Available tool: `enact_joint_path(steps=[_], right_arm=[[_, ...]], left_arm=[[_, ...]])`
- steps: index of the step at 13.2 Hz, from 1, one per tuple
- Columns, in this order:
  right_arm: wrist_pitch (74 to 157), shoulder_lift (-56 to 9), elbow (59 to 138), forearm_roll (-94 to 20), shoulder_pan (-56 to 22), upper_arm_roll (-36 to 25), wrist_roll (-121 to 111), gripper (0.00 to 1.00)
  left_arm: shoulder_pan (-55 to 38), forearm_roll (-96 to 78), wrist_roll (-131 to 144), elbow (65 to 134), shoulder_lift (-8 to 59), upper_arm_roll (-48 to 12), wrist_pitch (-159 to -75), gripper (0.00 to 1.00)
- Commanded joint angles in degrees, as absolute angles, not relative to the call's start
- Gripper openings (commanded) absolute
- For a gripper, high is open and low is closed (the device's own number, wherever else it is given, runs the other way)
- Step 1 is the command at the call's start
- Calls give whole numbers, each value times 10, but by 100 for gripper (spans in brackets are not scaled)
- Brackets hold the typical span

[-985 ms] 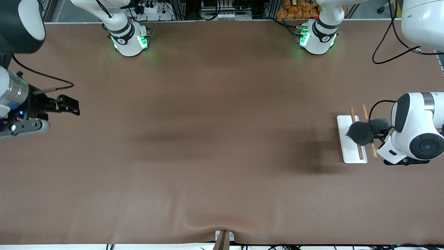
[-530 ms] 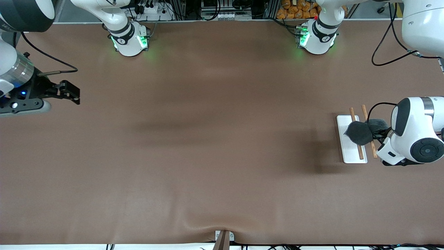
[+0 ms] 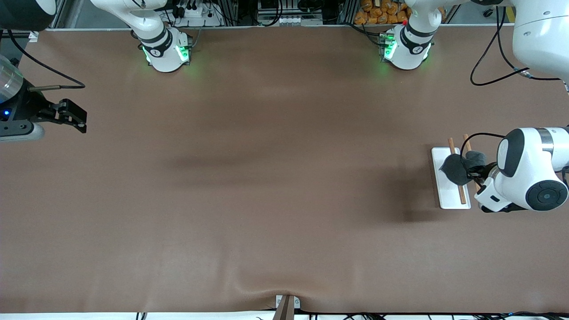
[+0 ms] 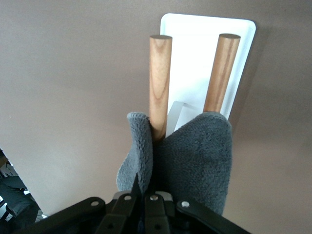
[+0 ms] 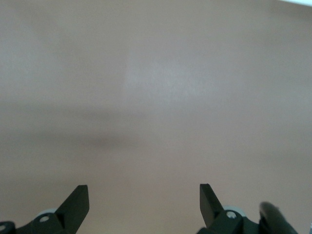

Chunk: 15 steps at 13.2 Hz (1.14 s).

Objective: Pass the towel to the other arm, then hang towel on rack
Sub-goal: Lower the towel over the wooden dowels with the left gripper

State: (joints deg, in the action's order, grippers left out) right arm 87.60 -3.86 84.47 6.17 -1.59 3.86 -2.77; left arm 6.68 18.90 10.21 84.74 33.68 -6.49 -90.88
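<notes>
The rack point(image 3: 444, 195) stands at the left arm's end of the table: a white base plate with two light-brown wooden rods point(image 4: 160, 78). The dark grey towel point(image 3: 454, 169) drapes over the rods; in the left wrist view the towel point(image 4: 200, 156) straddles one rod and covers the end of the other. My left gripper point(image 3: 476, 171) is shut on the towel's edge, over the rack; its tips point(image 4: 141, 187) pinch the cloth. My right gripper point(image 3: 74, 116) is open and empty over the right arm's end of the table, its fingers point(image 5: 78, 202) spread apart.
The brown table cover point(image 3: 266, 178) has a wrinkle at the edge nearest the front camera, by a small bracket point(image 3: 286, 304). The two arm bases point(image 3: 166, 51) stand along the table's top edge. A black cable point(image 3: 493, 75) hangs from the left arm.
My left gripper has moved the towel slightly toward the right arm's end and lower onto the rods. My right arm has drawn back toward its end of the table.
</notes>
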Motion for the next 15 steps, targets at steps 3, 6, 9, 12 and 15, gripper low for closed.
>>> enact_joint_path(steps=[3, 6, 9, 12, 15], right_arm=[[856, -49, 797, 80, -8, 49, -21, 100], [859, -51, 780, 75, 2, 47, -22, 100], [860, -51, 780, 68, 4, 49, -21, 100], [855, -46, 780, 20, 31, 49, -24, 100], [820, -42, 790, 9, 31, 50, -26, 100]], left_arm=[[97, 169, 65, 845, 357, -69, -921, 0], [108, 166, 25, 845, 359, -69, -932, 0], [105, 166, 25, 845, 359, -69, -932, 10], [93, 167, 35, 844, 358, -69, -932, 100], [91, 166, 34, 842, 343, -70, -922, 100]])
